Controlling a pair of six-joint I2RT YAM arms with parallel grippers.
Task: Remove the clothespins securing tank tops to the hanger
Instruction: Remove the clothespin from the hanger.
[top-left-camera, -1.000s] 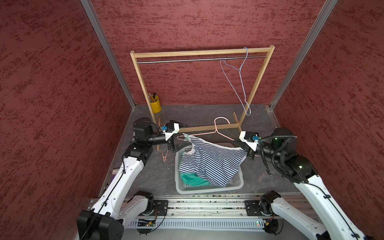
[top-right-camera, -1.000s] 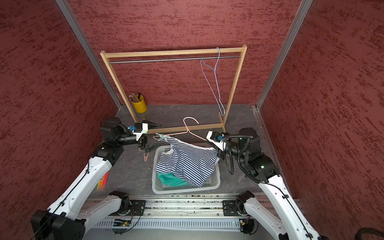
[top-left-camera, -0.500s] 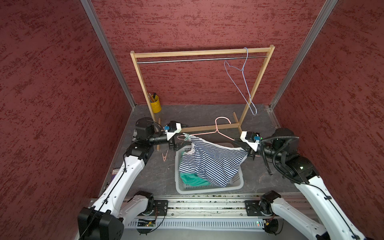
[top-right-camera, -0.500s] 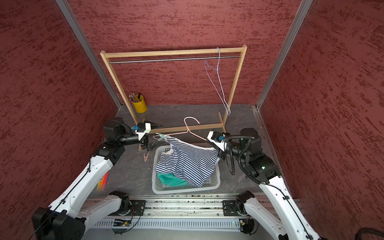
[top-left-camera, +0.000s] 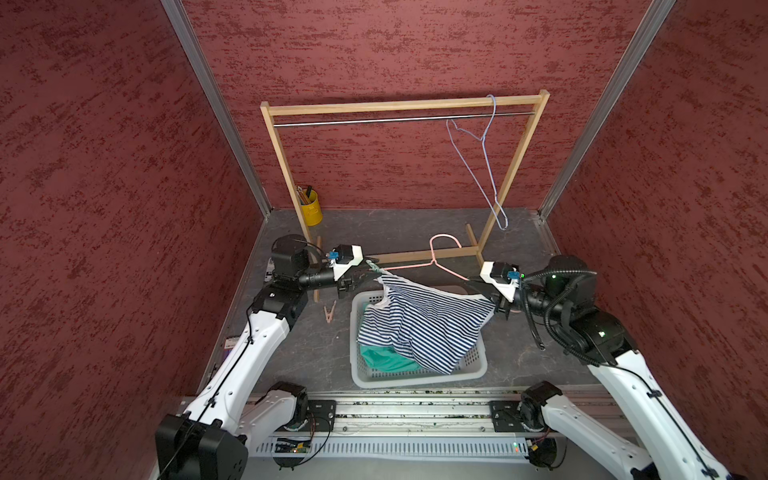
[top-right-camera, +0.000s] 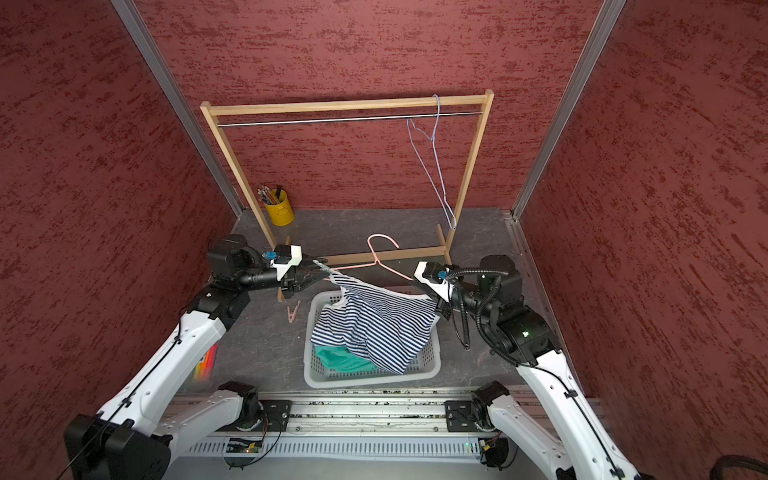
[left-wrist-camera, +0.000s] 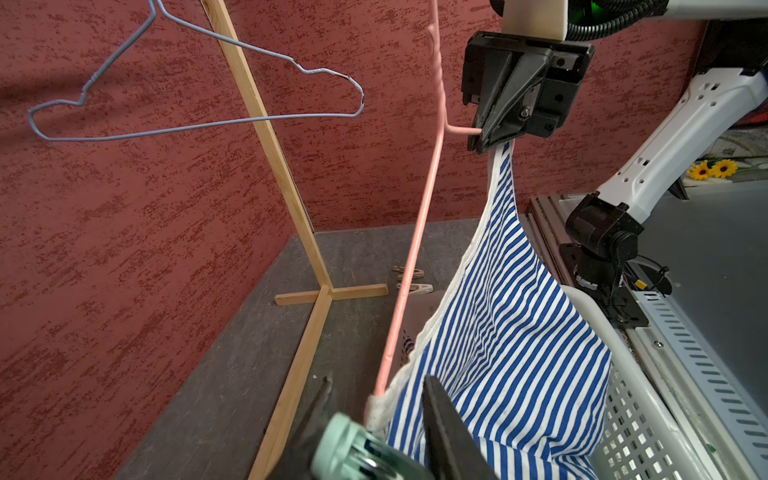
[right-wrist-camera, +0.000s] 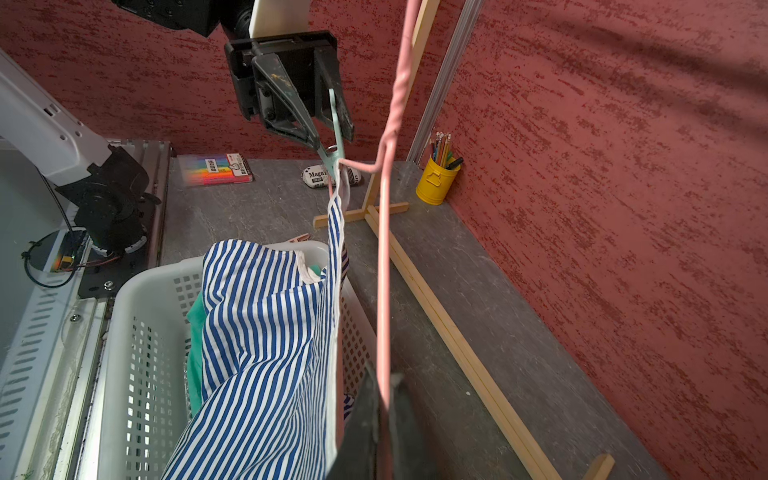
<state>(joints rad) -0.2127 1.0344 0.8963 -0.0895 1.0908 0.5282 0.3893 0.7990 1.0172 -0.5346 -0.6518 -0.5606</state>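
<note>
a wooden rack (top-left-camera: 399, 104) is set at the back of the dark floor, and a white basket (top-left-camera: 415, 379) is placed in front of it, between the two arms. the striped tank top (top-left-camera: 419, 328) is draped over the basket, with its straps held up at the two ends of a pink hanger (right-wrist-camera: 383, 291). the teal tank top (top-left-camera: 382, 359) is bunched inside the basket, partly covered by the striped one. the right gripper (left-wrist-camera: 484, 139) is clenched on one end of the hanger, and a strap hangs from the same spot. the left gripper (right-wrist-camera: 331, 143) is pinched on the mint green clothespin (left-wrist-camera: 345, 446), which is clipped at the hanger's other end, over the strap. a pink clothespin (top-left-camera: 330, 312) is seen lying on the floor just beside the basket, on the left arm's side. a second pink clothespin (left-wrist-camera: 409, 272) and a white clothespin (left-wrist-camera: 415, 287) are seen near the rack's foot.
</note>
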